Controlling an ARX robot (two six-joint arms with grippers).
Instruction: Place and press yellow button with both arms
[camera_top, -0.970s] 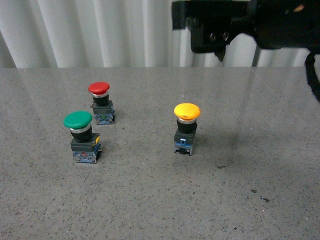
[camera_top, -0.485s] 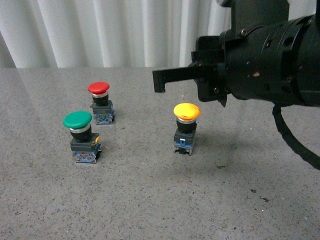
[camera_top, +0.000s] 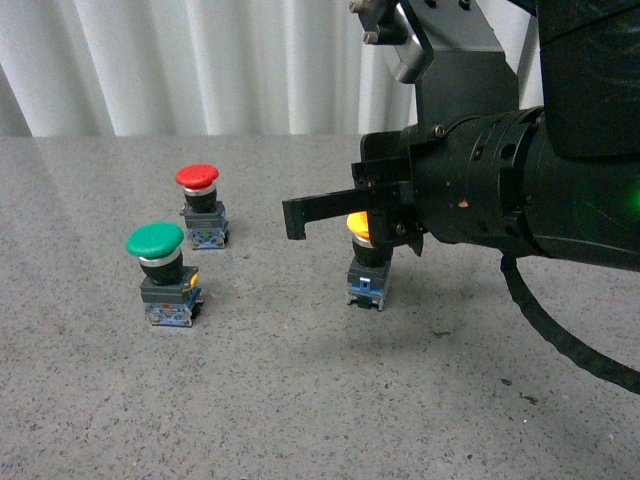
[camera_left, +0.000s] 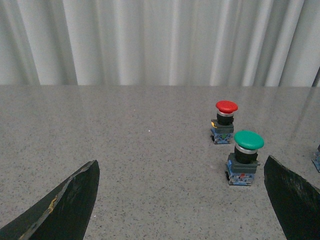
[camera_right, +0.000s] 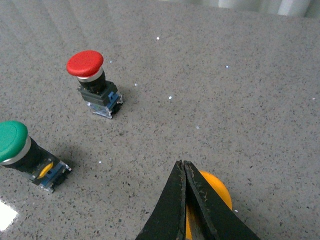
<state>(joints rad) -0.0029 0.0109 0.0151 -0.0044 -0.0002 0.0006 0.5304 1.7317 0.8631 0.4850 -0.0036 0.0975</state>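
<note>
Lower now than half a second ago, my right gripper (camera_top: 297, 217) hangs pinched closed over the upright yellow button (camera_top: 367, 278), maybe touching its cap. The green button (camera_top: 157, 243) and red button (camera_top: 198, 178) stand well left. My left gripper (camera_left: 180, 162) gapes wide.

right arm (camera_top: 500, 195) over yellow btn (camera_top: 368, 278), green btn (camera_top: 165, 275), red btn (camera_top: 203, 205) left

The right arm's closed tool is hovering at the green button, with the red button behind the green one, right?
No. The closed right tool hovers at the yellow button, not the green button; the right wrist view shows the yellow cap right beneath its tips. The red button does stand behind the green one.
</note>
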